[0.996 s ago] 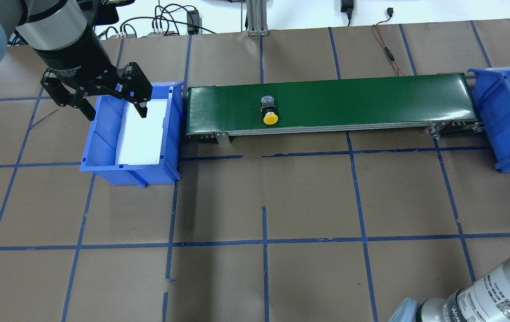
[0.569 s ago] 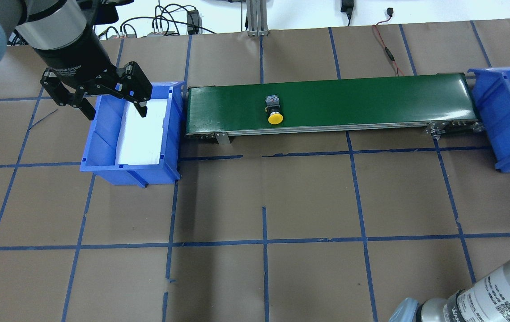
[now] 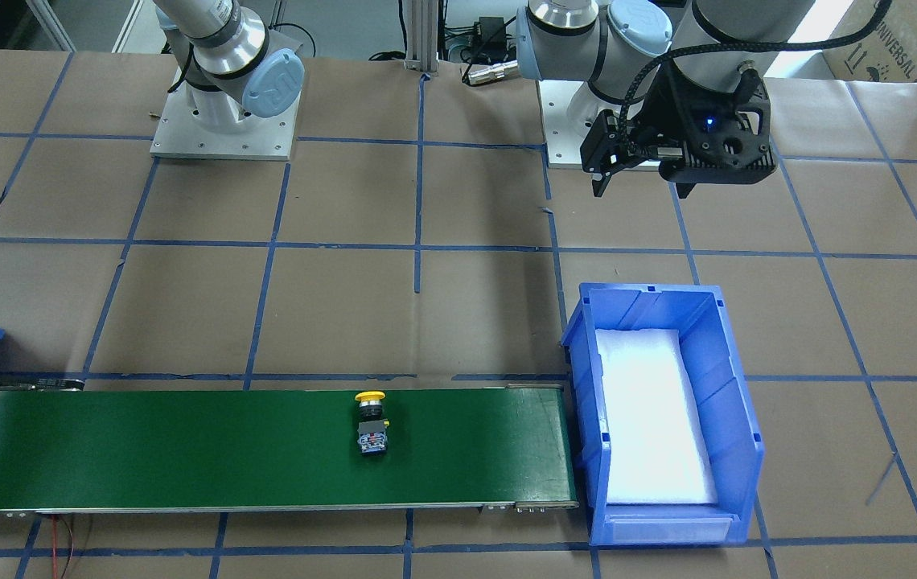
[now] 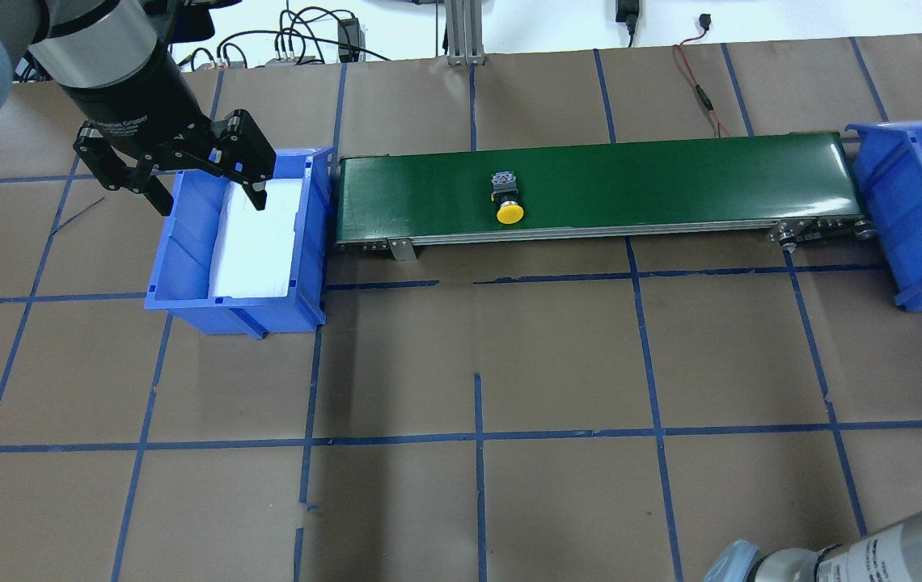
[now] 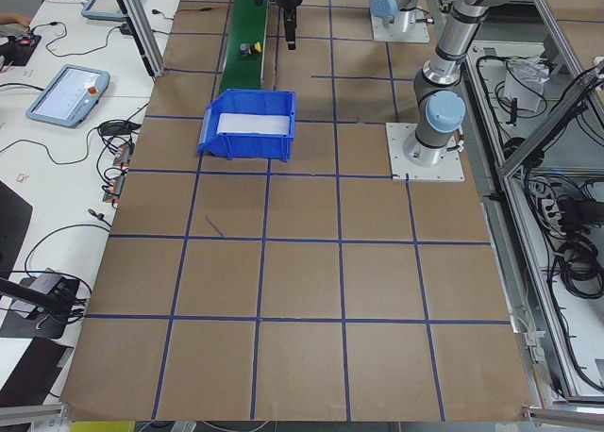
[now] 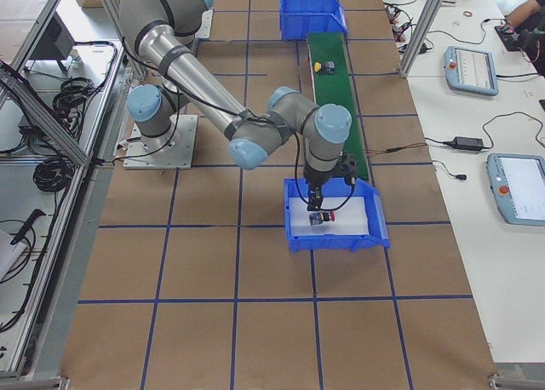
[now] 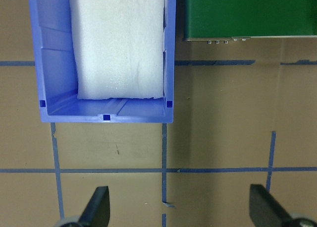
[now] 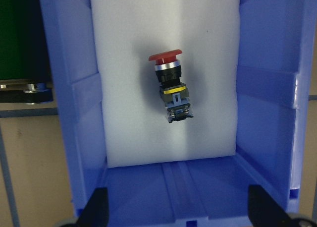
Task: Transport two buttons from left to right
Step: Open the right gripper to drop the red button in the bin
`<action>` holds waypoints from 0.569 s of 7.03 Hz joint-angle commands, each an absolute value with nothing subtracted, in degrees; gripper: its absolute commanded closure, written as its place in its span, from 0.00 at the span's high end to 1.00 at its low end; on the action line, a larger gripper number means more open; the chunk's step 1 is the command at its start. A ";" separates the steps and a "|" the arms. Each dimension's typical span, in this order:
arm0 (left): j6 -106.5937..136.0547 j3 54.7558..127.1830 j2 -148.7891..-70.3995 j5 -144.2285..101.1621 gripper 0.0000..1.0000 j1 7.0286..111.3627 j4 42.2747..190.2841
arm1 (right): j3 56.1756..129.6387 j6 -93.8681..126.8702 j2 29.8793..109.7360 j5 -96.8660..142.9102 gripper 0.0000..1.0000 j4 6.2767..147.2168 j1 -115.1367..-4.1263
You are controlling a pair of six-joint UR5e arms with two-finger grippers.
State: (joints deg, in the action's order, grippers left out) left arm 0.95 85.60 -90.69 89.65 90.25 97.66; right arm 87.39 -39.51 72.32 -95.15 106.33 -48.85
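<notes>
The red button (image 8: 171, 85) lies on its side on the white foam pad (image 8: 124, 113) inside the right bin (image 8: 64, 113). It is straight ahead of the right gripper (image 8: 178, 213), within the span of its two fingers and touching neither. Its long axis runs away from the jaws with a slight tilt: the red cap points away from them and the grey block end points back toward them. The right jaws are spread wide and hold nothing. The yellow button (image 4: 509, 198) lies on its side on the green belt (image 4: 671, 178), well apart from both pairs of jaws and nearer the belt's left-bin end than its other end. Its long axis crosses the belt, with the yellow cap toward the edge on the robot's side and the block toward the far edge. The left gripper (image 4: 209, 202) hangs above the table with its jaws wide open and empty. In its wrist view the left bin (image 7: 54, 63), with only a foam sheet inside, sits ahead of the jaws and nearer one finger, and the belt's end sits ahead nearer the other.
</notes>
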 commanded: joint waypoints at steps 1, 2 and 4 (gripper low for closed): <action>0.97 85.61 -90.70 89.56 1.00 90.18 97.65 | 87.71 -33.96 79.17 -94.75 1.00 99.35 -54.19; 0.97 85.61 -90.70 89.56 1.00 90.18 97.65 | 87.71 -31.32 79.71 -94.83 1.00 98.88 -57.19; 0.97 85.61 -90.70 89.65 1.00 90.18 97.73 | 87.80 -20.63 82.26 -92.74 1.00 96.60 -65.70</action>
State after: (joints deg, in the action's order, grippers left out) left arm 0.97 85.60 -90.71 89.58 90.21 97.66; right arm 87.69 -27.23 80.86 -94.23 98.01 -60.53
